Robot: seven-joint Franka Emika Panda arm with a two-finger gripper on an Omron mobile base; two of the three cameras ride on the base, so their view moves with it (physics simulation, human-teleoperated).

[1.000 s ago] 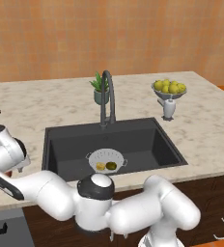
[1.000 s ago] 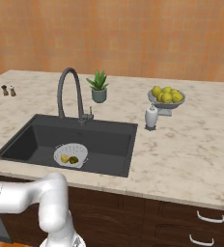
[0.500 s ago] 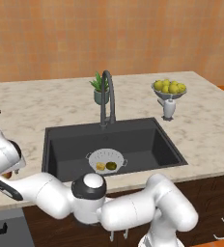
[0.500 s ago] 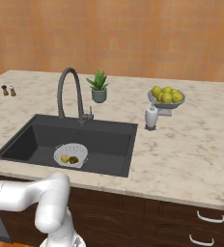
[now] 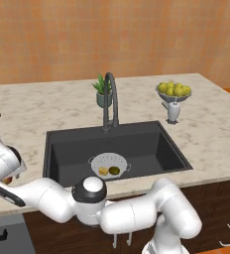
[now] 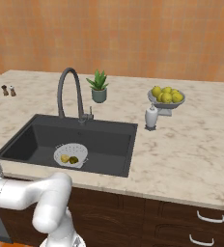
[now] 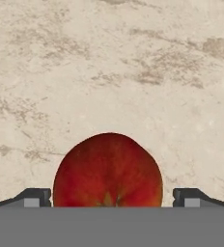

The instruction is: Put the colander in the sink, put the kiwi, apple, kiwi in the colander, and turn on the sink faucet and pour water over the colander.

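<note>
A red apple (image 7: 108,170) sits on the pale marble table (image 7: 114,67), framed between the two dark tips of the claw (image 7: 112,197), which stand wide apart on either side of the fruit and touch nothing. The tips flank the apple evenly, a placement that reads as lining up for a pick rather than a grip already made; closing on it squarely would be the next call, since a round fruit can roll if nudged off-centre.

From the left base camera, the white arm reaches out low over the table's left end, well apart from the sink (image 5: 151,144), which is why the hand works out of line with the basin. There the white colander (image 5: 110,164) already rests on the dark sink floor near the front wall, carrying the yellowish kiwi (image 5: 103,171) and the dark green kiwi (image 5: 114,170) side by side. The apple looks to be the last fruit outstanding.

The gooseneck faucet (image 5: 111,101) arches over the back of the basin with no stream running, so the rinse is judged still to come. Behind the faucet stands a small potted plant (image 5: 103,91).
</note>
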